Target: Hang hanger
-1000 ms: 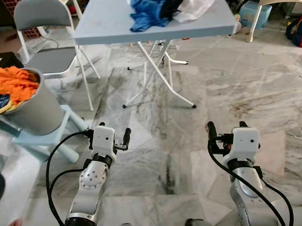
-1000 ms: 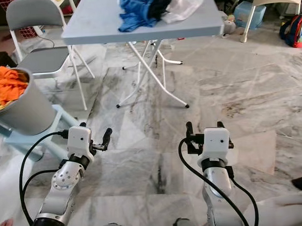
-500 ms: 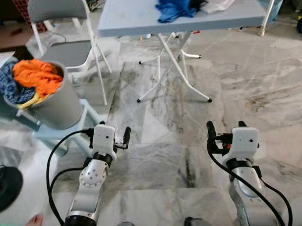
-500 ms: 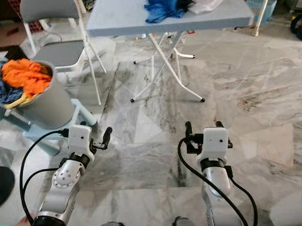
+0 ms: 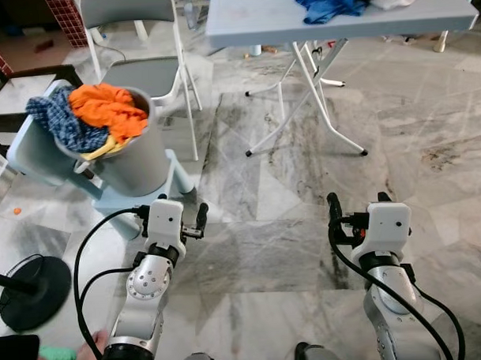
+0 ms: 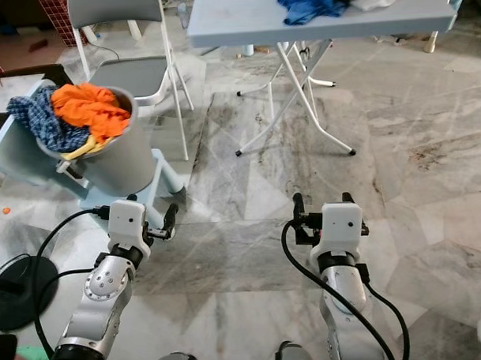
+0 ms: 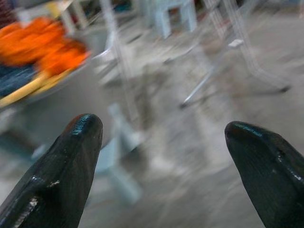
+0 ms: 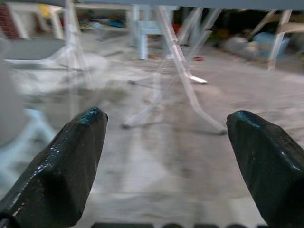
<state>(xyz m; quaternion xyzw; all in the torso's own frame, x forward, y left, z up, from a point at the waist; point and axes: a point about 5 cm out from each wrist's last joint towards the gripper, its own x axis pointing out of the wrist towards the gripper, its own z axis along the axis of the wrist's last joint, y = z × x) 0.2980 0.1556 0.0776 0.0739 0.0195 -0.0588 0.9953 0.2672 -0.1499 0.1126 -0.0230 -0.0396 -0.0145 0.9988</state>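
Hanger is nowhere among what we see, so we judge ourselves searching, left gripper (image 7: 161, 137) and right gripper (image 8: 166, 137) both spread wide and empty above the floor (image 5: 290, 241).

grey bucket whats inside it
The grey bucket is heaped with orange cloth, blue checked cloth and a yellow strip at its rim. Anything beneath the heap is covered.

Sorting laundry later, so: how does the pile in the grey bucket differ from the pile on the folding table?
The bucket pile is mostly orange with blue checked cloth and some yellow; the table pile is mostly blue with pale cloth beside it. The bucket pile is heaped inside the grey bucket, which stands low on a pale blue stool; the table pile lies spread on the folding table. Both are crumpled.
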